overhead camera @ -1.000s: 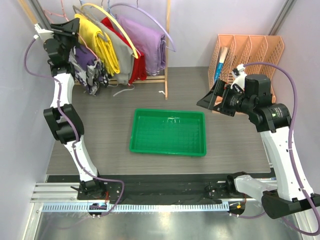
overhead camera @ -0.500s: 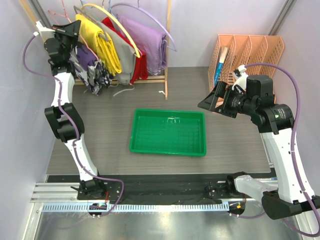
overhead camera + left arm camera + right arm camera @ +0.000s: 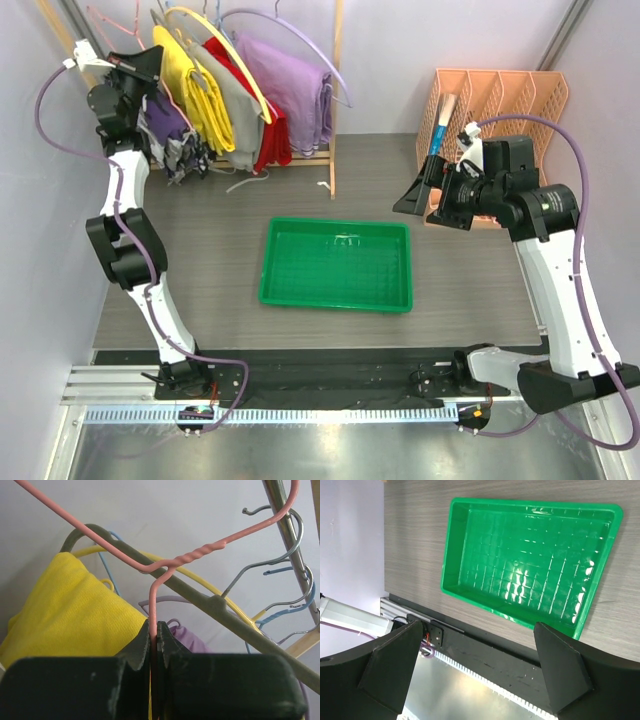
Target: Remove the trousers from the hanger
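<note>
The trousers (image 3: 180,148), camouflage patches of dark purple, white and grey, hang at the left end of the clothes rack, just below my left gripper (image 3: 148,78). In the left wrist view the left gripper (image 3: 155,630) is shut on the thin pink wire of the hanger (image 3: 192,559), just below its twisted neck. The hanger's hook curls over the metal rail (image 3: 285,510). The trousers do not show in that view. My right gripper (image 3: 415,200) hovers open and holds nothing, right of the green tray. In the right wrist view the right gripper (image 3: 477,630) looks down at the table's near edge.
A green tray (image 3: 335,303) lies mid-table; the green tray (image 3: 505,612) also shows in the right wrist view. Yellow (image 3: 195,90), grey, red and lavender (image 3: 295,85) garments crowd the wooden rack beside the trousers. An orange file holder (image 3: 500,95) stands at the back right.
My left gripper has shut on the pink hanger wire. The right gripper has hardly moved, still open.
</note>
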Available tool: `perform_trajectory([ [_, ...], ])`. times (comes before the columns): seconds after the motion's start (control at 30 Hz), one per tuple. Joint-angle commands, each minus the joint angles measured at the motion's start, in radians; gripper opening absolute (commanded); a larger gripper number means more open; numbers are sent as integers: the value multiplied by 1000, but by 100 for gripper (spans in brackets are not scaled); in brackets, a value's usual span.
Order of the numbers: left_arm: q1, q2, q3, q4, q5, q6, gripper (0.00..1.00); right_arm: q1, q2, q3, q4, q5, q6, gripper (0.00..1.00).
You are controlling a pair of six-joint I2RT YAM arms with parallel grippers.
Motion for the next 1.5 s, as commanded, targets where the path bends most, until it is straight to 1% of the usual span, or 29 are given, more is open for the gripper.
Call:
perform_trajectory([
  [0.0, 19, -11, 73, 312, 60, 10, 0, 4, 24, 52, -28, -25, -12, 100],
  [0.07, 22, 6, 118, 343, 79, -16, 0, 4, 29, 52, -27, -23, -13, 100],
  [0.17, 23, 40, 180, 348, 113, -27, 0, 4, 30, 46, -28, -23, -15, 100],
  [0.23, 25, 44, 181, 357, 110, -28, 0, 6, 30, 46, -25, -23, -15, 100],
  [0.3, 26, 61, 216, 364, 111, -43, 0, 6, 36, 49, -27, -21, -16, 100],
  [0.33, 26, 75, 243, 361, 117, -59, 0, 4, 38, 49, -27, -23, -18, 100],
  [0.37, 26, 105, 306, 361, 123, -74, 0, 4, 39, 49, -25, -23, -19, 100],
  [0.47, 26, 133, 374, 378, 145, -128, 0, 6, 46, 52, -25, -23, -18, 100],
  [0.67, 34, 89, 290, 421, 168, -129, 0, 4, 52, 67, -25, -23, -21, 100],
  [0.77, 34, 60, 221, 484, 180, -152, 0, 4, 55, 70, -27, -26, -22, 99],
  [0.87, 34, 40, 190, 530, 186, -171, 0, 6, 59, 75, -28, -29, -27, 100],
  [0.93, 36, 46, 207, 518, 192, -169, 0, 6, 59, 78, -33, -29, -30, 100],
  [1.03, 37, 66, 273, 495, 208, -180, 0, 4, 61, 78, -35, -29, -36, 100],
  [1.2, 43, 50, 290, 495, 199, -182, 0, 6, 58, 78, -36, -31, -35, 100],
  [1.47, 46, 41, 313, 513, 223, -188, 0, 7, 56, 73, -35, -32, -35, 100],
])
